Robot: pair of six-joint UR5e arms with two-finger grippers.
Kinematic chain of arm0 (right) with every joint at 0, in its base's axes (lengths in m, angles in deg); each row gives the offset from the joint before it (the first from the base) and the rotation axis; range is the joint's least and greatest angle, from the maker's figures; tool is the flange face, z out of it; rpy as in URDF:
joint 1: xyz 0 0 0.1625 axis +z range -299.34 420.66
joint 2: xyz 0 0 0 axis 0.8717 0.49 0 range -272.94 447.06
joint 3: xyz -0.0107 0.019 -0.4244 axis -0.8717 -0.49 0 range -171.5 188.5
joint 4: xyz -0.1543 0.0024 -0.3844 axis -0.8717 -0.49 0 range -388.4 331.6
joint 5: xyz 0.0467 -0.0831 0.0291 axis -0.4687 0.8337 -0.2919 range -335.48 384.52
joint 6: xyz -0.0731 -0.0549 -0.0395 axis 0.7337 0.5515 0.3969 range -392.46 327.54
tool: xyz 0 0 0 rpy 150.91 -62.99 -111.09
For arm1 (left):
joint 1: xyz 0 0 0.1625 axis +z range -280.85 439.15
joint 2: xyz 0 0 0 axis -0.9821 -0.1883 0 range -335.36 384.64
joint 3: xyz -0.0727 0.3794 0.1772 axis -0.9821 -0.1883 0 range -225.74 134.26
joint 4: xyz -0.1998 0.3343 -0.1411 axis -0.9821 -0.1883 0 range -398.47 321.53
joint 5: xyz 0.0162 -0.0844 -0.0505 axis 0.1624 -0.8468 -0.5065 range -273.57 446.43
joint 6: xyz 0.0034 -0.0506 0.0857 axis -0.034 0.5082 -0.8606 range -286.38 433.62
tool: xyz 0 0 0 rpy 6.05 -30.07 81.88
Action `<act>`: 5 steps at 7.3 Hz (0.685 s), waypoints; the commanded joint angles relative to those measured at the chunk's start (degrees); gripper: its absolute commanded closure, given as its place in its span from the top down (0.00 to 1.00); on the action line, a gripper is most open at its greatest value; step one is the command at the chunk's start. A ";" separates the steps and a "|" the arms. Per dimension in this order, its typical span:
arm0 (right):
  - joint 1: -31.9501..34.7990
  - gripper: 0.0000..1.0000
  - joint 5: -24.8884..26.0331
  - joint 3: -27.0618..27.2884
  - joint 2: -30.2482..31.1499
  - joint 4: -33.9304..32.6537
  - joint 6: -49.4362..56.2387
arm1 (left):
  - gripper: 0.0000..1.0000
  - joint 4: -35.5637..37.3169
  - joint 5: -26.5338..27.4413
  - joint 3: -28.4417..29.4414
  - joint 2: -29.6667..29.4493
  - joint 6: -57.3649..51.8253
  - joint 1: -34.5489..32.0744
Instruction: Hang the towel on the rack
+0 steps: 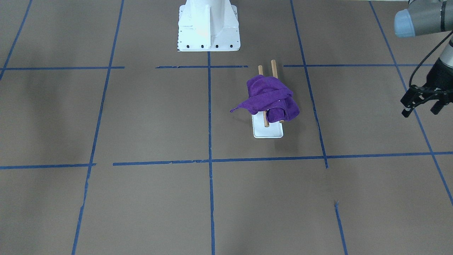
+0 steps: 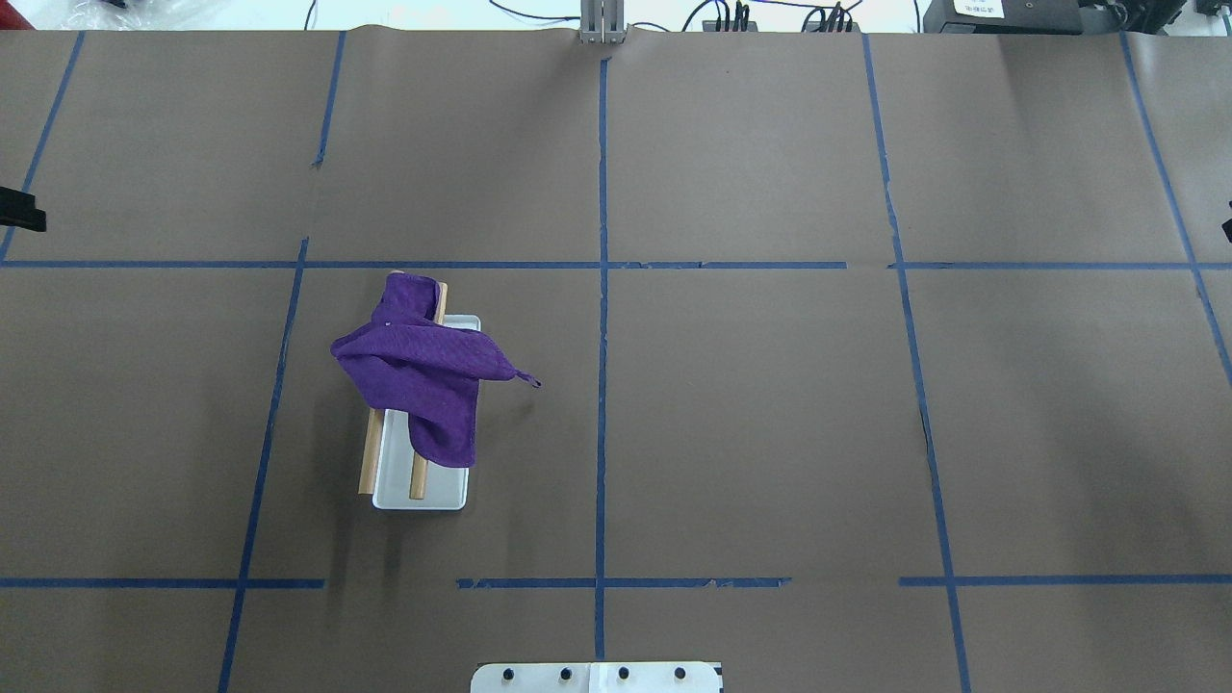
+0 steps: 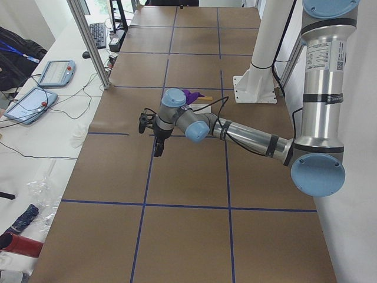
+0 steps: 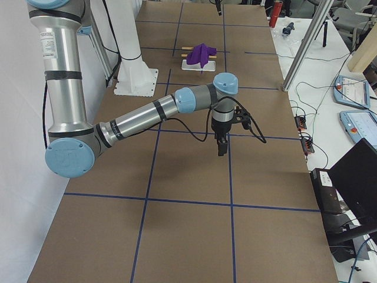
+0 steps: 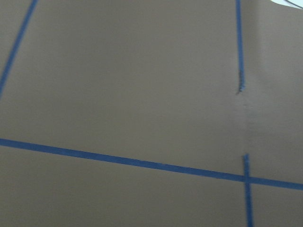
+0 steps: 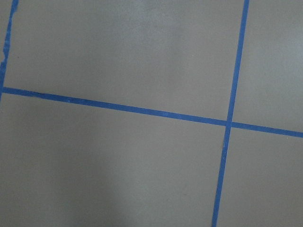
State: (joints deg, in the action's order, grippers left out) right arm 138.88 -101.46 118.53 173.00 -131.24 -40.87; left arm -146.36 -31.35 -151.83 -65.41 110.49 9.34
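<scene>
A purple towel (image 1: 270, 97) lies bunched over the two wooden dowels (image 1: 273, 67) of the rack, whose white base (image 1: 268, 132) stands on the brown table. In the overhead view the towel (image 2: 419, 371) covers the far half of the rack (image 2: 423, 493), with one corner sticking out to the right. My left gripper (image 1: 423, 106) is open and empty, well off to the side of the rack, over the table. My right gripper (image 4: 221, 146) hangs over the table far from the rack; I cannot tell whether it is open. Both wrist views show only taped table.
The large white bolted pedestal (image 1: 208, 28) stands at the robot's side of the table, behind the rack. Blue tape lines (image 2: 603, 289) divide the brown table surface. Tablets and cables (image 4: 353, 94) lie on a side table along the table's long side.
</scene>
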 commanded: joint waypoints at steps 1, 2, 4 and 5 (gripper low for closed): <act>6.12 1.00 -7.14 -7.34 -0.06 2.44 6.36 | 1.00 18.17 -3.67 0.36 -4.32 -18.26 -7.34; 9.02 1.00 -9.88 -14.08 -0.15 6.64 10.39 | 1.00 20.67 -6.13 2.01 -4.42 -25.02 -10.93; 12.02 1.00 -12.71 -22.37 -0.51 8.62 11.13 | 1.00 20.61 -12.18 10.24 -4.16 -35.93 -17.88; 13.08 1.00 -13.06 -22.58 0.02 8.70 11.57 | 1.00 20.70 -13.35 12.55 -3.55 -36.51 -18.08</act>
State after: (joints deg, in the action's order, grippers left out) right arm 150.27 -113.48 98.15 172.65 -123.08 -29.98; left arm -125.99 -42.26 -143.15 -69.44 77.36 -6.87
